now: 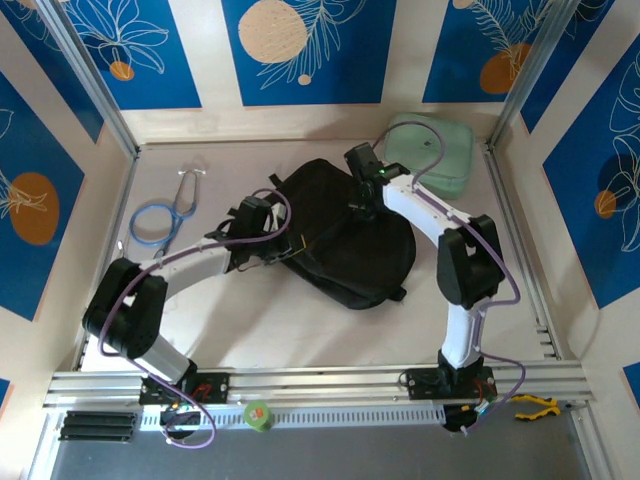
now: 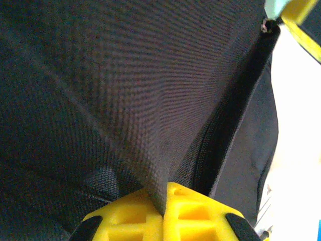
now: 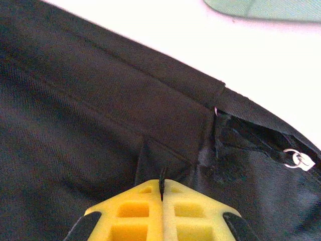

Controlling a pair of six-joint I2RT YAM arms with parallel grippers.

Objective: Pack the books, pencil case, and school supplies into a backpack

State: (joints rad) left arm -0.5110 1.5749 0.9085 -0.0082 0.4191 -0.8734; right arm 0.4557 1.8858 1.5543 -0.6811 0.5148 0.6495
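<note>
1. Pale tabletop [image 1: 300, 330] is enclosed by cream walls set with blue leaf-patterned panels [image 1: 310, 50].
2. The black backpack [image 1: 350, 250] is laid at the table's middle.
3. The left gripper [image 2: 163, 196] is held at the backpack's left side, its yellow jaws pressed together on a fold of its fabric.
4. The right gripper [image 3: 162, 185] is set on the far edge, jaws pinched on a thin black strip near a zipper pull [image 3: 297, 160].
5. A mint-green pouch [image 1: 435, 150] is seen at the far right corner, and a blue stethoscope [image 1: 160, 215] lies well apart on the left.

The backpack [image 1: 360, 255] is being touched at mid-table by the left gripper [image 1: 283, 243] on its left, the right gripper [image 1: 365, 205] farther back.
</note>
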